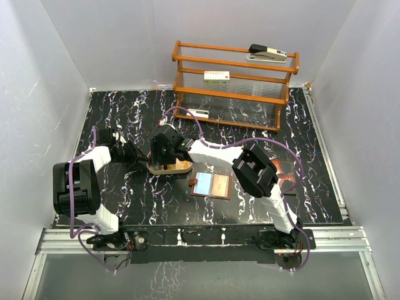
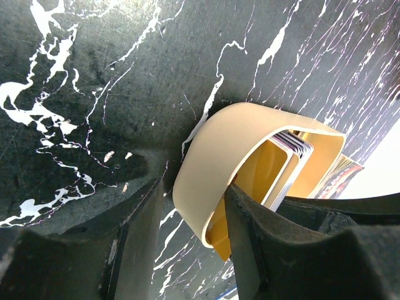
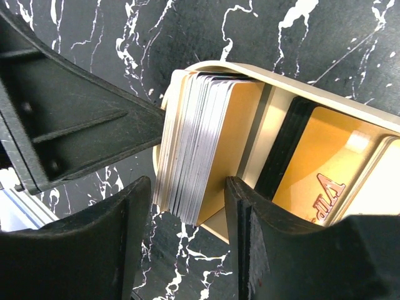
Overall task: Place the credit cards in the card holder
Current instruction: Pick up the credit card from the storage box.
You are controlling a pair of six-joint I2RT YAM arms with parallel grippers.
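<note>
The credit cards (image 3: 200, 144) stand on edge as a thick stack, gold face outward, in one compartment of a tan tray (image 3: 262, 72). A second dark stack with a gold card (image 3: 325, 162) fills the neighbouring compartment. My right gripper (image 3: 187, 187) is open, one finger on each side of the first stack with narrow gaps. My left gripper (image 2: 190, 194) is open astride the tray's rounded end wall (image 2: 219, 150), its right finger inside and its left finger clear outside. The card holder (image 1: 211, 185), a brown wallet, lies open just right of the tray (image 1: 181, 166).
A wooden shelf rack (image 1: 234, 81) stands at the back with a stapler (image 1: 267, 53) on top and a white box (image 1: 216, 77) on a shelf. A dark reddish booklet (image 1: 284, 172) lies beyond the right arm. White walls enclose the black marbled table.
</note>
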